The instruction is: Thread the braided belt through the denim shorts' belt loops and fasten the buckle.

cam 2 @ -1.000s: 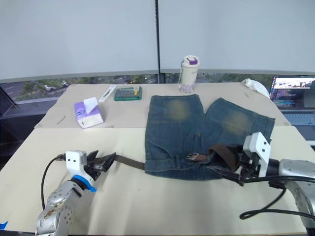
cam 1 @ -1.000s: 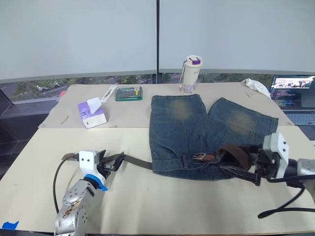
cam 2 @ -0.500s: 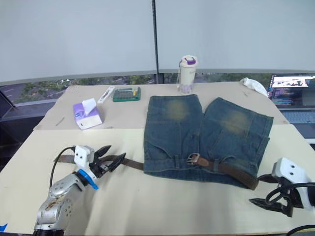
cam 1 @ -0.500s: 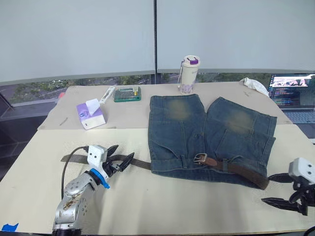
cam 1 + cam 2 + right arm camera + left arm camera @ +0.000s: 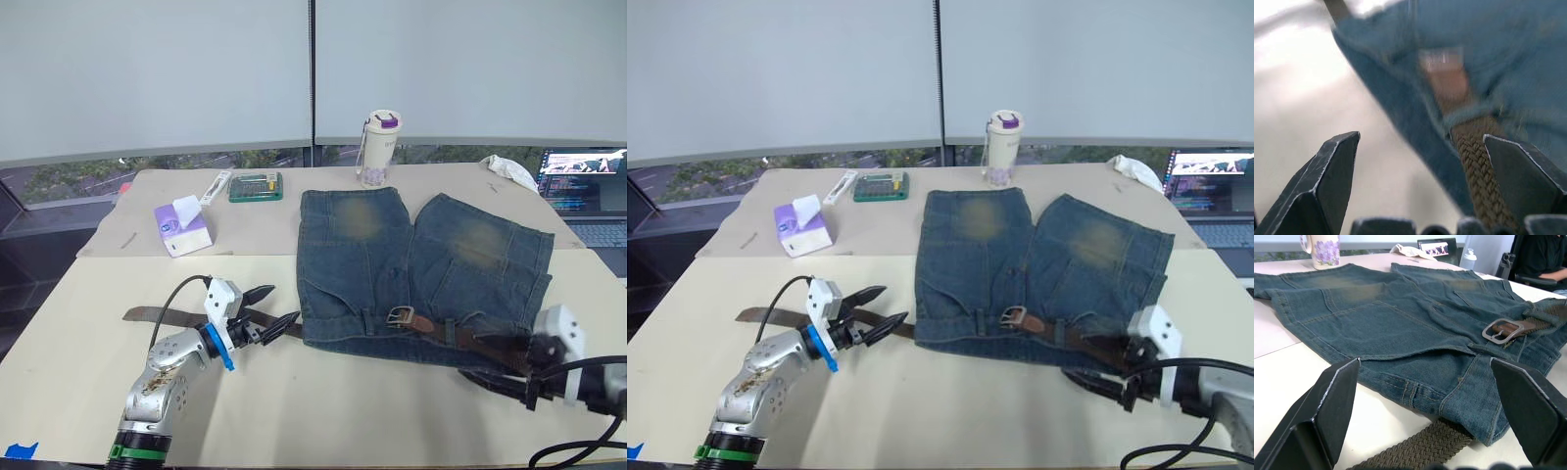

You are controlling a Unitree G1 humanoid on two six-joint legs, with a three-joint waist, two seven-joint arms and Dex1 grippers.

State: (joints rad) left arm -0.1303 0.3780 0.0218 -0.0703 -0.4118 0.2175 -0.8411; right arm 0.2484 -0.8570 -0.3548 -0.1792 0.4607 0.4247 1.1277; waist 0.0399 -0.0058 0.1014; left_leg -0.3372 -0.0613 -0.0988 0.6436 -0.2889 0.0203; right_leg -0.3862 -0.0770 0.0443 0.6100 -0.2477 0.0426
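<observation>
Cream table (image 5: 323, 411) | denim shorts (image 5: 421, 274) centred, braided belt (image 5: 470, 338) along waistband | left gripper (image 5: 269, 313) spread wide, left of shorts | right gripper (image 5: 1097, 377) wide, straddling belt end

Head pair overhead, wrist cameras low, close

We find no text, label, brand or number that we can read. The laptop screen (image 5: 586, 164) at the far right shows lines of writing, too small for us to make out. The mug (image 5: 1320, 249) carries a purple flower pattern and small lettering we cannot read. The tissue pack (image 5: 182, 227) and the flat green box (image 5: 257, 185) bear markings we cannot read.
</observation>
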